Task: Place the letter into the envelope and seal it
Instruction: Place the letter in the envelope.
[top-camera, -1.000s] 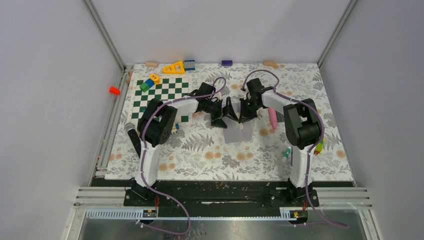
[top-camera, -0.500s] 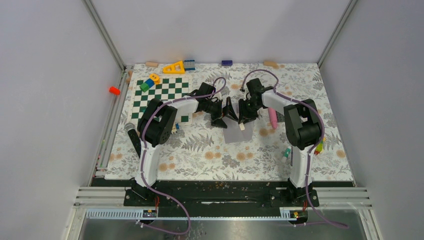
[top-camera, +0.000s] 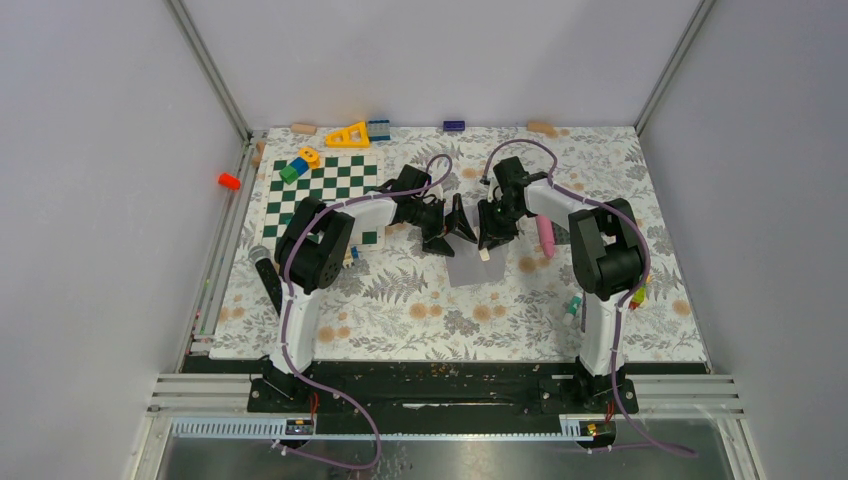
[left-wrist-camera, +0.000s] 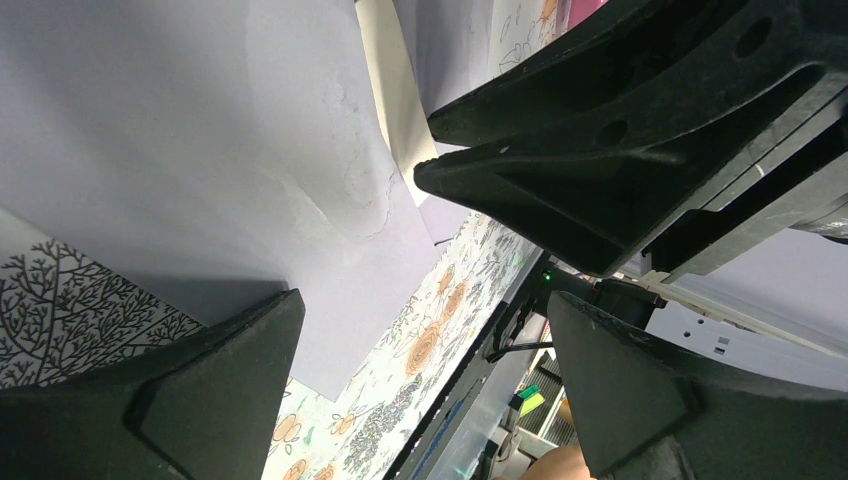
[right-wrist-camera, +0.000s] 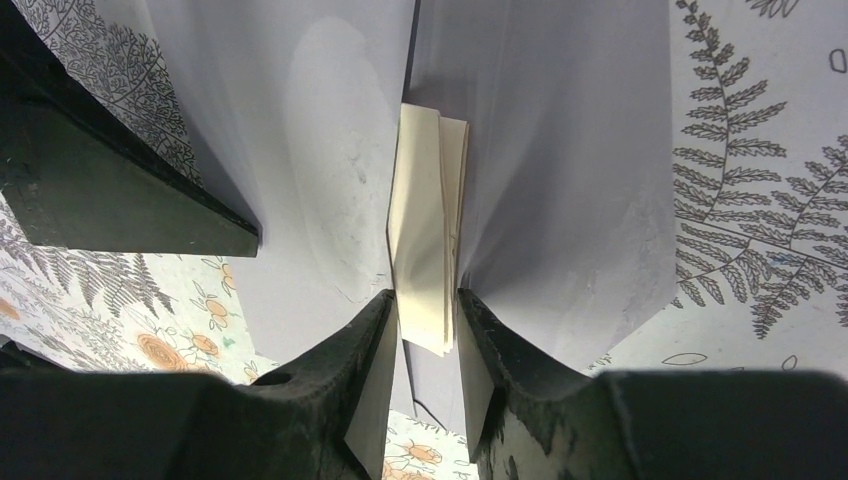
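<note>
Reading from the left: the left tool (top-camera: 451, 229) hangs released, spread wide with nothing between its fingers, by the far-left part of the envelope (top-camera: 468, 272).

- The envelope lies flat about mid-worktop. Its near part is bare on the worktop (top-camera: 400, 300) and its far part is covered by both tools.
- In the right wrist view it shows as two lavender sheets meeting at a crease. This is probably the flap laid back from the body, mouth turned toward the right side.
- Its long axis cannot be told, because too much of it is hidden.
- The letter (right-wrist-camera: 425, 250), cream and folded into a narrow strip, lies in that crease. Its long axis runs far to near, in line with the crease.
- The whole strip is in view, so it is judged to be at the mouth and not yet slid inside.
- The right tool (right-wrist-camera: 425, 305) straddles the letter's near end, part-way apart. Both fingers (right-wrist-camera: 360, 350) touch the paper, but whether they are clenched on it or have just let go cannot be told.

Status:
- Done: letter folded and brought to the opening.
- Left: push the letter fully in, fold the flap over, press it to seal.
</note>
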